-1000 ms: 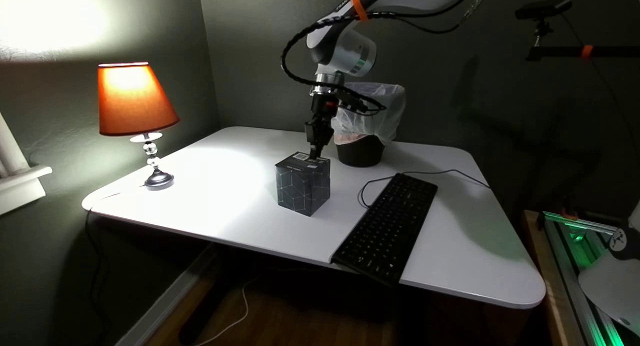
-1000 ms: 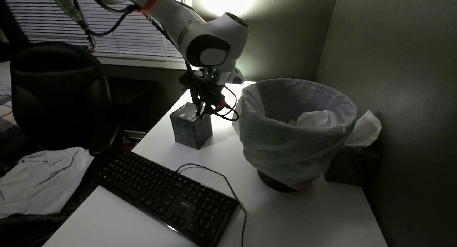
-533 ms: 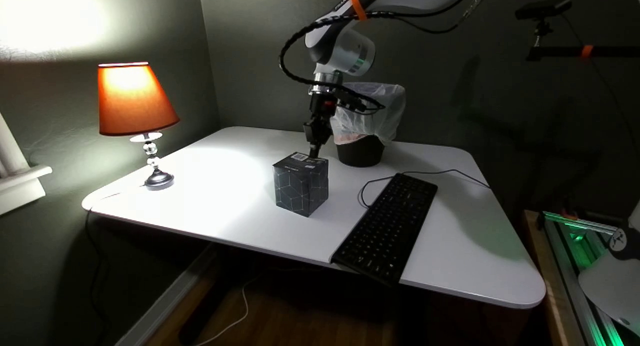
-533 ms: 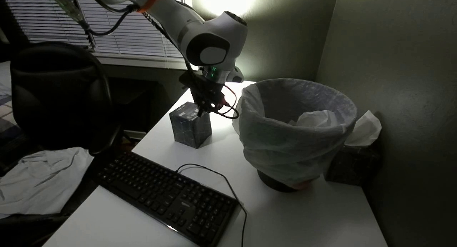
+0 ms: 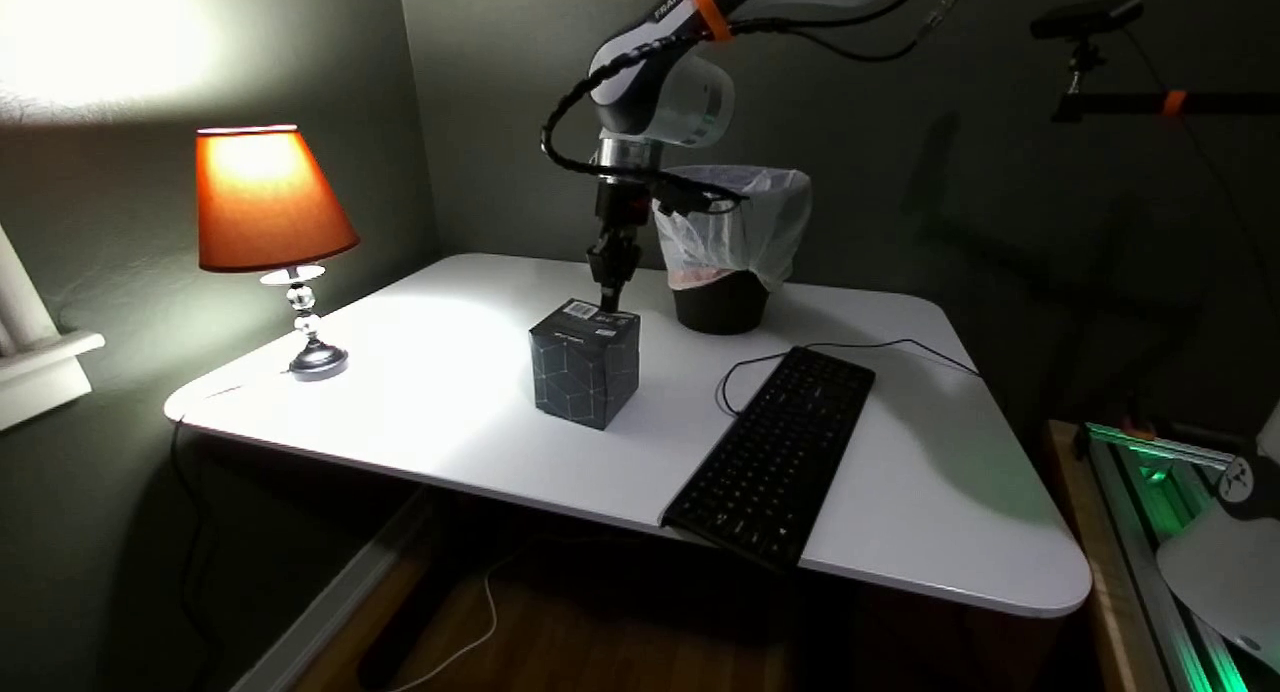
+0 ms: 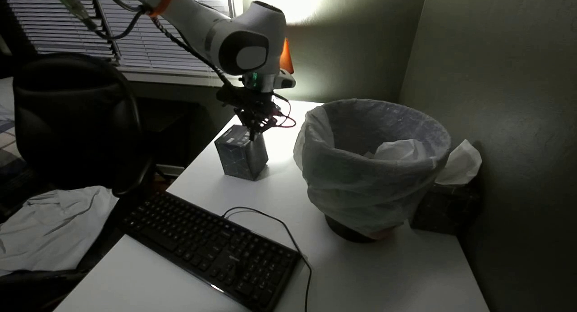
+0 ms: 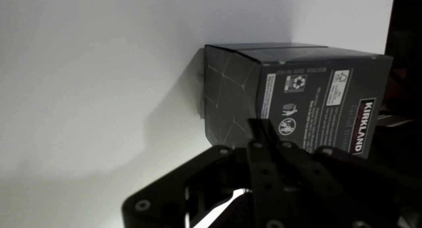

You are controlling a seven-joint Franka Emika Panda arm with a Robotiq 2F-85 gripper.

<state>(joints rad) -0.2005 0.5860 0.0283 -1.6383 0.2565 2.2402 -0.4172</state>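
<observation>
Box (image 5: 585, 367) rests mid-frame, tabletop (image 5: 440, 372) bearing it. Claw (image 7: 261, 124), closed tight, sits at its top edge; any pinch too hidden to call!

Gripper (image 5: 609, 300) pointing down, fingers together, tips at the far top edge of the dark patterned box (image 5: 585, 367); can't tell contact from here. Lined bin (image 5: 740, 247) stands behind, off to the right. Black keyboard (image 5: 775, 452) overhangs near edge of the white desk (image 5: 460, 402). Lit orange-shaded lamp (image 5: 272, 222) sits by the desk's left corner.
</observation>
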